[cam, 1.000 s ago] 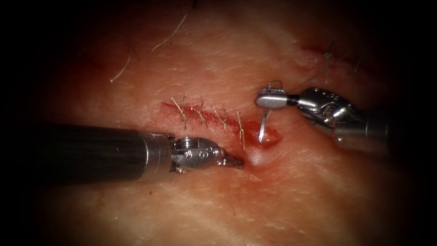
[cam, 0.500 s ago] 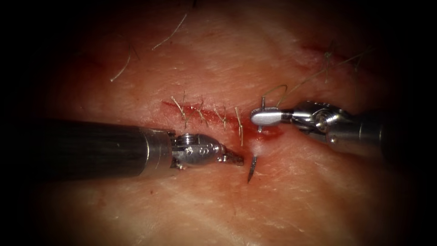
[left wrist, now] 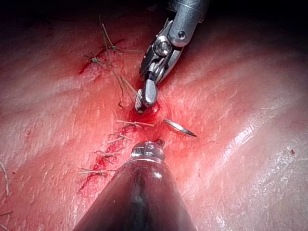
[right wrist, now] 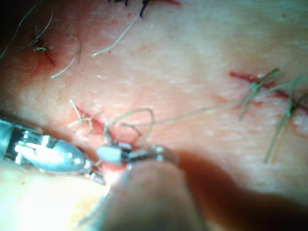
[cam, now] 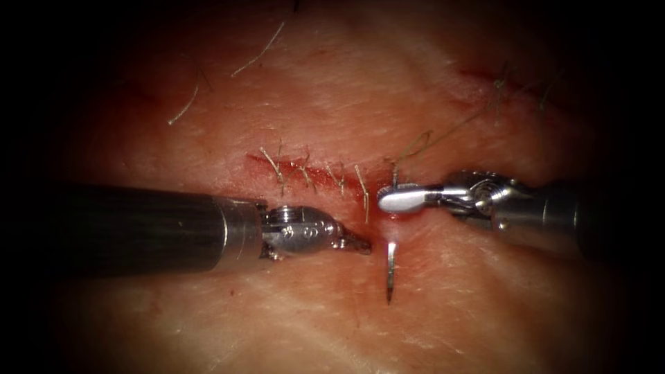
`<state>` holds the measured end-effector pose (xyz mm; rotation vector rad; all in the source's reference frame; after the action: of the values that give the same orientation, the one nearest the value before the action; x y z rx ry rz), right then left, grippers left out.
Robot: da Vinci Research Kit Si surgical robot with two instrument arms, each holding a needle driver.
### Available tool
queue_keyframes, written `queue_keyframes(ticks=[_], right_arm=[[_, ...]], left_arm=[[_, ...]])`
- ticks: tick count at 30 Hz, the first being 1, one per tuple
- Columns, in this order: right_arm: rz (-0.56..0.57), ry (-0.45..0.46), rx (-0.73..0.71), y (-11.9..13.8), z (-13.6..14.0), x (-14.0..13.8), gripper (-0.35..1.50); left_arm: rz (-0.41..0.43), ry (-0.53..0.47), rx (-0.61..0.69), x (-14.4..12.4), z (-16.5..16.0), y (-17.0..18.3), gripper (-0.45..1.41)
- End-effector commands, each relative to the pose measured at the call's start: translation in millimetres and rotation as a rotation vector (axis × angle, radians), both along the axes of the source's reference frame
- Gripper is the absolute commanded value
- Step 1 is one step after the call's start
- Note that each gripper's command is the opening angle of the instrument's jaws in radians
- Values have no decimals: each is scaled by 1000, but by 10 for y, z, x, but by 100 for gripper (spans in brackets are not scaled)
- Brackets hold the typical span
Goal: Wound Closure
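Steel shows nearest the lens: the curved silver needle [cam: 391,272] has its pointed end out of the pale pork-belly tissue [cam: 443,325] at lower centre, below the cut, far more exposed than half a second ago and absent a second ago, so the bite has carried under the right end of the wound. Just above and left, the left arm's dark-shafted tool [cam: 355,244] lies along the tissue with its jaws pressed together on nothing I can make out, tip near the exit point and unmoved. Above the needle, the right arm's silver tool [cam: 396,199] has rolled lower, jaws pinching the needle's tail end at the red, wet right end of the cut [cam: 377,208]. Thin tan thread [cam: 443,131] trails to the upper right. Farther left, earlier stitches [cam: 305,173] cross the cut; loose thread ends [cam: 260,50] lie at upper left.
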<state>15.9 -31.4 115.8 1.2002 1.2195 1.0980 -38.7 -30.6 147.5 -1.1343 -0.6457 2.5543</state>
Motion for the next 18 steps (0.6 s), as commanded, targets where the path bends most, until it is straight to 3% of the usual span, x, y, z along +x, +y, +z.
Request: queue_keyframes(ticks=[1, 2, 3, 4, 5, 15, 18], right_arm=[[14, -12, -38, 1, 7, 7, 109], [26, -20, -73, 3, 8, 6, 116], [49, -30, -222, 6, 10, 1, 116], [49, -30, -222, 6, 10, 1, 116], [32, -35, -379, 5, 13, -4, 114], [-63, -105, -458, -5, 26, -29, 116], [-82, -137, -472, -3, 26, -40, 125]], left_arm=[[13, -8, -12, -4, 3, -3, -45], [20, -12, -20, -3, 1, -3, -45], [36, -18, -35, -2, -2, -1, -45], [36, -18, -35, -2, -2, -1, -45], [42, -25, -44, -1, -3, -1, -45], [64, -64, -92, 8, -2, -7, -45], [81, -86, -126, 8, -4, -10, -28]])
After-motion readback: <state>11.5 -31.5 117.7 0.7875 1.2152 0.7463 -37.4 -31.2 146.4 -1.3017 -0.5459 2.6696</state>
